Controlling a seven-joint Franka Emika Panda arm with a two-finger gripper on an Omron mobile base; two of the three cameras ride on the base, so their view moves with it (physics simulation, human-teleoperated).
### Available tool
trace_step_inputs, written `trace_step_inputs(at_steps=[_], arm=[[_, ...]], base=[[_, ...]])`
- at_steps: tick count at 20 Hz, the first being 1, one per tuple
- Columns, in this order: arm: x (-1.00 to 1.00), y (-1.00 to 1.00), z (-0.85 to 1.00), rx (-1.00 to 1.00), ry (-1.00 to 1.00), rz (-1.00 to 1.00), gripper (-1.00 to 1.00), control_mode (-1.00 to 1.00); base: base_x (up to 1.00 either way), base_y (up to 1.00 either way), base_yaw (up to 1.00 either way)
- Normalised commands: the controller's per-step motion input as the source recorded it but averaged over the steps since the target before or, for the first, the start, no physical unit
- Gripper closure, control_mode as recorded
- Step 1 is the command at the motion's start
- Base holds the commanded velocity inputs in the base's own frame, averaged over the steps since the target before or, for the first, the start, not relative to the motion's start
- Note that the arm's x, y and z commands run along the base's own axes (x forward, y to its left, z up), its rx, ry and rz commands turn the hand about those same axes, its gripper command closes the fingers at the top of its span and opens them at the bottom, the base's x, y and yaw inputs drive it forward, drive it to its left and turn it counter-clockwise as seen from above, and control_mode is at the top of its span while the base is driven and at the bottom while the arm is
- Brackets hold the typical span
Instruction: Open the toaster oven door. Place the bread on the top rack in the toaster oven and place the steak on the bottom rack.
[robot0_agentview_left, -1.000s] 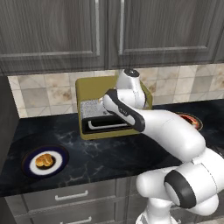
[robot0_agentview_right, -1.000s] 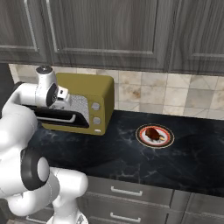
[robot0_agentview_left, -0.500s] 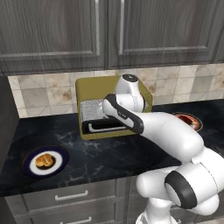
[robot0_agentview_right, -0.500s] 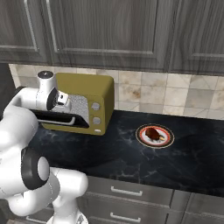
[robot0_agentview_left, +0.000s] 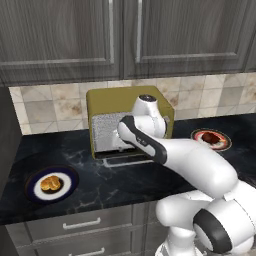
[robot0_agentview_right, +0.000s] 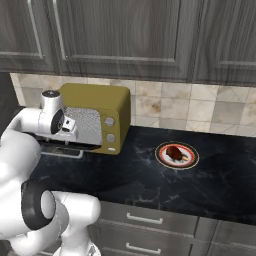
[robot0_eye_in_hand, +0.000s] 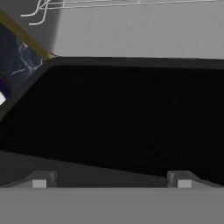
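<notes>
The olive-yellow toaster oven (robot0_agentview_left: 126, 99) (robot0_agentview_right: 102, 98) stands at the back of the counter with its speckled grey cavity (robot0_agentview_left: 104, 131) exposed. The toaster oven door (robot0_agentview_left: 125, 158) (robot0_eye_in_hand: 122, 118) hangs folded down in front, a black panel. My gripper (robot0_eye_in_hand: 111, 183) is open just above that panel, its fingertips (robot0_eye_in_hand: 39, 182) wide apart with nothing between them. Thin rack wires (robot0_eye_in_hand: 83, 4) show inside the cavity; I cannot tell which rack they are. The bread (robot0_agentview_left: 50, 183) lies on a blue-rimmed plate (robot0_agentview_left: 31, 181) at the left. The steak (robot0_agentview_left: 212, 137) (robot0_agentview_right: 175, 152) lies on a red-rimmed plate (robot0_agentview_right: 192, 156) to the right.
Dark cabinets (robot0_agentview_left: 125, 35) hang above the oven, with a tiled wall (robot0_agentview_right: 200, 107) behind it. The black marble counter (robot0_agentview_right: 150, 185) runs left and right, with drawers (robot0_agentview_left: 85, 225) under its front edge. My arm (robot0_agentview_left: 175, 155) crosses in front of the oven's right side.
My hand has sunk a little lower in front of the oven, and the door has swung further down towards flat. The jaws have stayed wide apart.
</notes>
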Motion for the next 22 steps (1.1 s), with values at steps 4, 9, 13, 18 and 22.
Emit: trace_step_inputs(at_steps=[4,9,13,18,22], arm=[[-0.61,0.03,-0.58,0.0,0.03,-0.03,-1.0,-1.0],[-0.42,0.01,-0.74,0.0,0.05,-0.05,-1.0,-1.0],[-0.24,-0.02,-0.86,0.0,0.04,-0.01,-1.0,-1.0],[-0.25,-0.05,-0.81,0.0,0.0,-0.01,-1.0,-1.0],[-0.25,-0.02,0.07,0.08,-0.04,0.0,-1.0,-1.0]], base=[[0.0,0.0,0.0],[0.0,0.0,0.0],[0.0,0.0,0.0],[0.0,0.0,0.0],[0.0,0.0,0.0]])
